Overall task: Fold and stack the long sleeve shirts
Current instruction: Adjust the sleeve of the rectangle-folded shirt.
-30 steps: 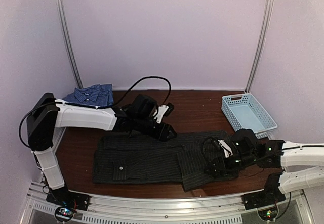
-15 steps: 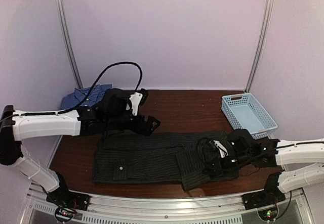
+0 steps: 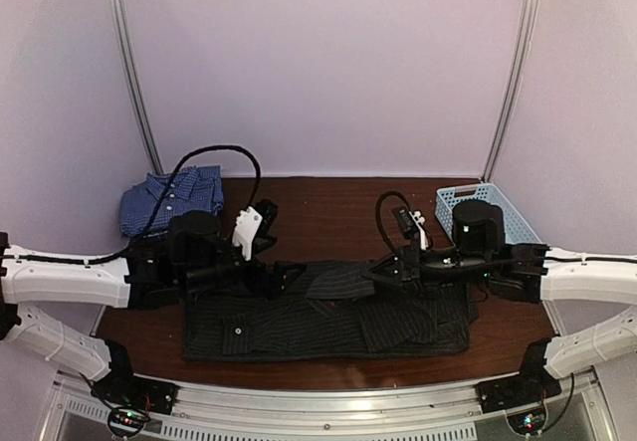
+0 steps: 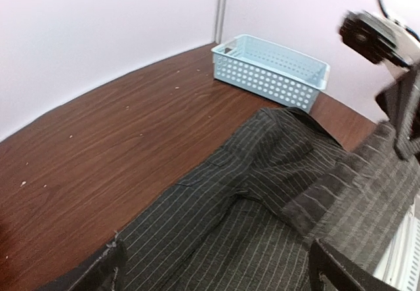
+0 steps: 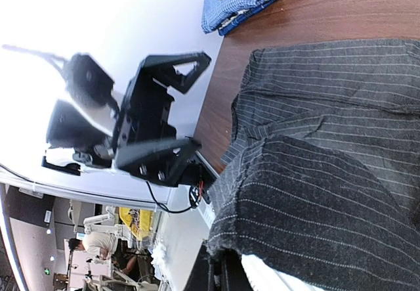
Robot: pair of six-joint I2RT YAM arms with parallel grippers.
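Top view high, looking down and forward, wrist views low, close, all sharing black shirt [image 3: 299,317]

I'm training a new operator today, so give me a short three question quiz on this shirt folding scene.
1. True or false: the blue checked shirt lies in the basket.
2. The left hand is: A open, B shut on cloth, C out of view.
3. What is the right hand pinching?
Key: 1 false, the blue checked shirt lies on the table, apart from the basket. 2 A. 3 The black pinstriped shirt.
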